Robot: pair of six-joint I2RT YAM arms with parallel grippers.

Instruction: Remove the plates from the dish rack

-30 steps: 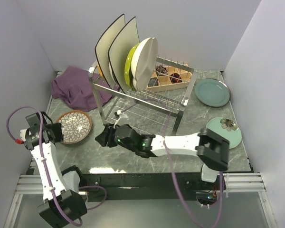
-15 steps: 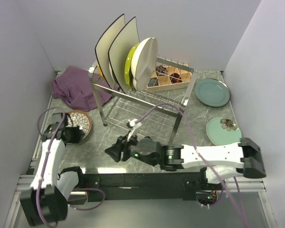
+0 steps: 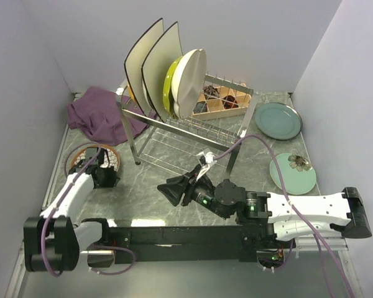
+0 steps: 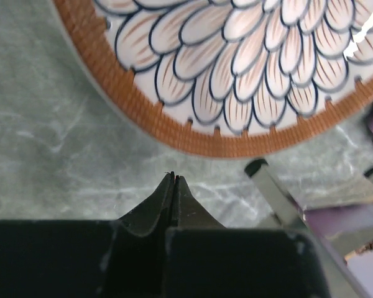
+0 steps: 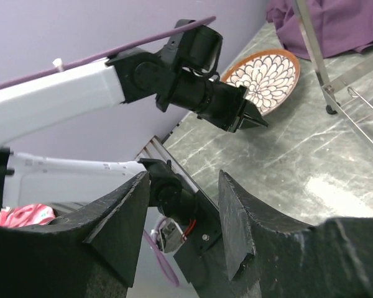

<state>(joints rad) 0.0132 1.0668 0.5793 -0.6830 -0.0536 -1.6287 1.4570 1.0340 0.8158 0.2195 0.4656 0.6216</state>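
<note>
The dish rack (image 3: pixel 185 132) holds two large cream square plates (image 3: pixel 144 59), a yellow-green round plate (image 3: pixel 170 87) and a cream round plate (image 3: pixel 191 74), all on edge. Flat on the table lie a teal-grey plate (image 3: pixel 277 120), a mint flower plate (image 3: pixel 292 172) and a brown-rimmed patterned plate (image 3: pixel 87 156) (image 4: pixel 236 62) (image 5: pixel 264 77). My left gripper (image 3: pixel 114 179) (image 4: pixel 174 177) is shut and empty, low beside the patterned plate's near edge. My right gripper (image 3: pixel 171 190) (image 5: pixel 183 186) hovers open in front of the rack, with nothing between its fingers.
A purple cloth (image 3: pixel 99 112) lies bunched at the back left. A wooden compartment box (image 3: pixel 222 99) stands behind the rack. One rack leg (image 4: pixel 280 198) is close to my left gripper. Walls close in the left, back and right sides.
My left arm has dropped low beside the patterned plate and its gripper has shut empty. My right arm has stretched out along the near edge, its gripper shifting right.
</note>
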